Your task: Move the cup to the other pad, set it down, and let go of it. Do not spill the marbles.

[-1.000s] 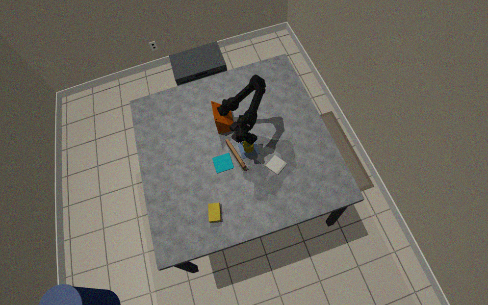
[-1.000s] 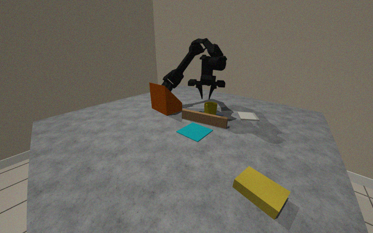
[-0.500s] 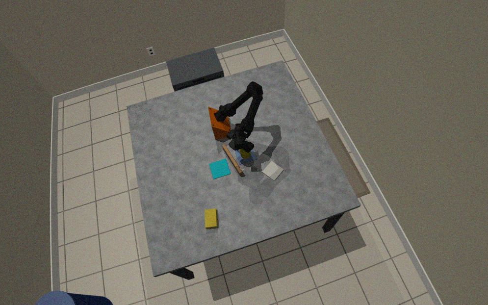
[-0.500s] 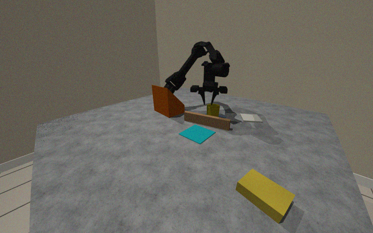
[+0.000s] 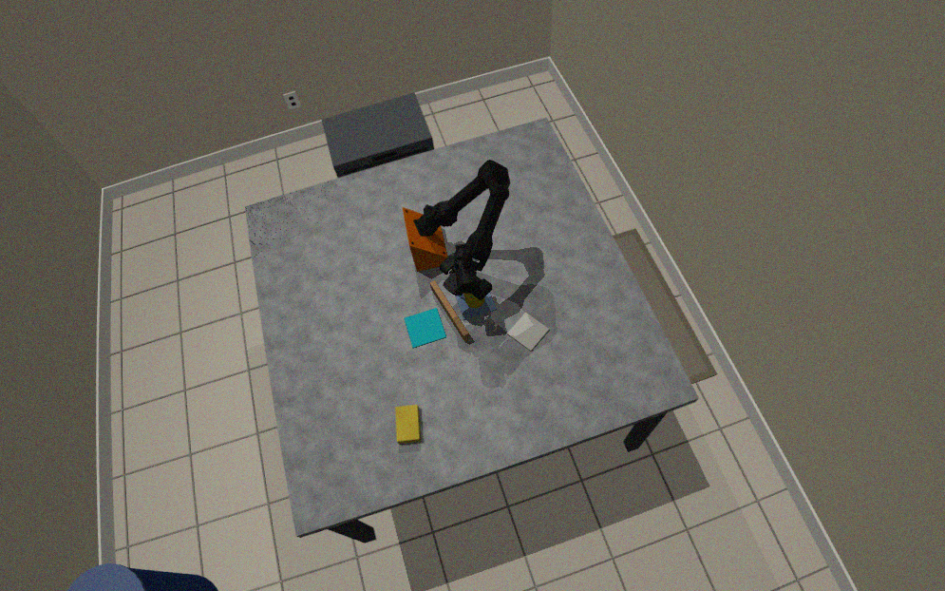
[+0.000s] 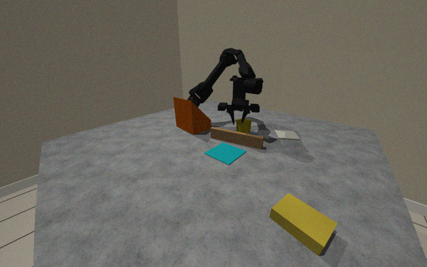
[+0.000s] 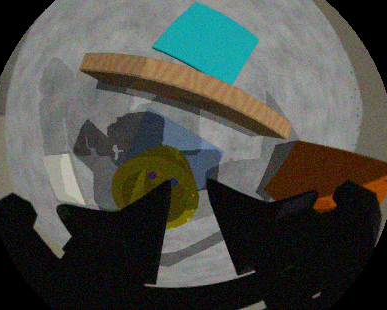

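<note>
While the claw [image 5: 463, 282] [image 6: 237, 123] [image 7: 189, 183] gapes, cup [image 5: 473, 300] [image 6: 245, 127] [image 7: 129, 187] — near, off-centre

From the top, a wooden bar [image 5: 451, 313] [image 6: 236, 137] [image 7: 187, 86] is blocking the cup's [image 5: 474, 300] [image 6: 243, 125] [image 7: 184, 200] eight o'clock, air above it lying open; an orange block [image 5: 428, 253] [image 6: 188, 116] [image 7: 322, 172] is obstructing eleven.

cyan pad [image 5: 425, 328] [image 6: 225, 153] [image 7: 207, 42], orange wedge [image 5: 425, 245] [image 6: 188, 116] [image 7: 327, 170], striped tan bar [image 5: 450, 312] [image 6: 236, 137] [image 7: 187, 85], yellow cup [image 5: 474, 299] [image 6: 243, 125] [image 7: 123, 182], mottled gray tabletop [image 5: 344, 294] [image 6: 125, 198] [image 7: 287, 50].
</note>
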